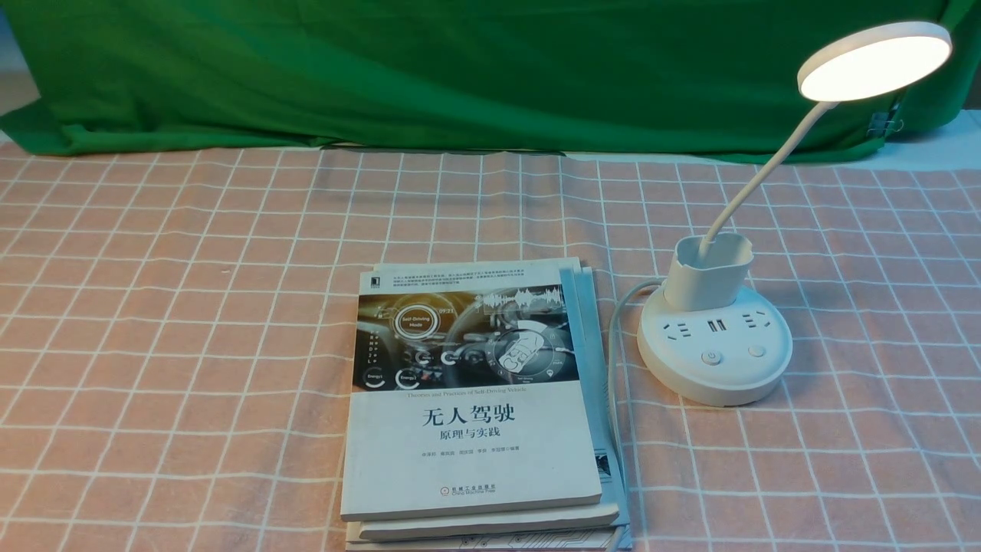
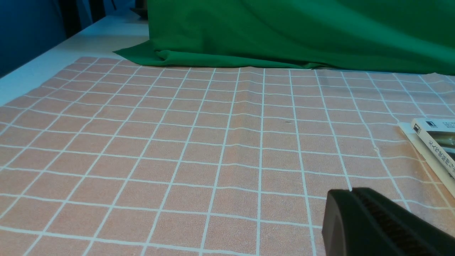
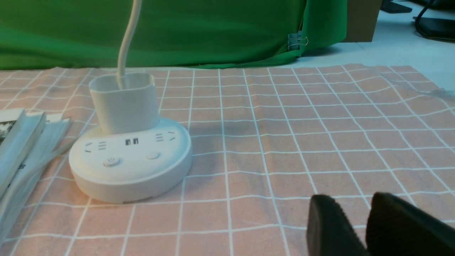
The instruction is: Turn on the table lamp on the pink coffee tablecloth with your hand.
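The white table lamp (image 1: 714, 353) stands at the right on the pink coffee tablecloth (image 1: 191, 307), its disc head (image 1: 874, 60) glowing. Two buttons (image 1: 712, 357) sit on the round base in front of the cup holder (image 1: 707, 270). No arm shows in the front view. In the right wrist view the lamp base (image 3: 131, 160) lies some way off from my right gripper (image 3: 350, 202), my hand, which is open by a narrow gap with nothing in it, low over the cloth. My left gripper (image 2: 350, 192) is shut and empty over bare cloth (image 2: 177, 142).
A stack of books (image 1: 475, 399) lies just left of the lamp, with the lamp's white cord (image 1: 617, 360) running along its right edge. A green cloth backdrop (image 1: 460, 69) closes off the far side. A metal clip (image 3: 296, 41) hangs on it.
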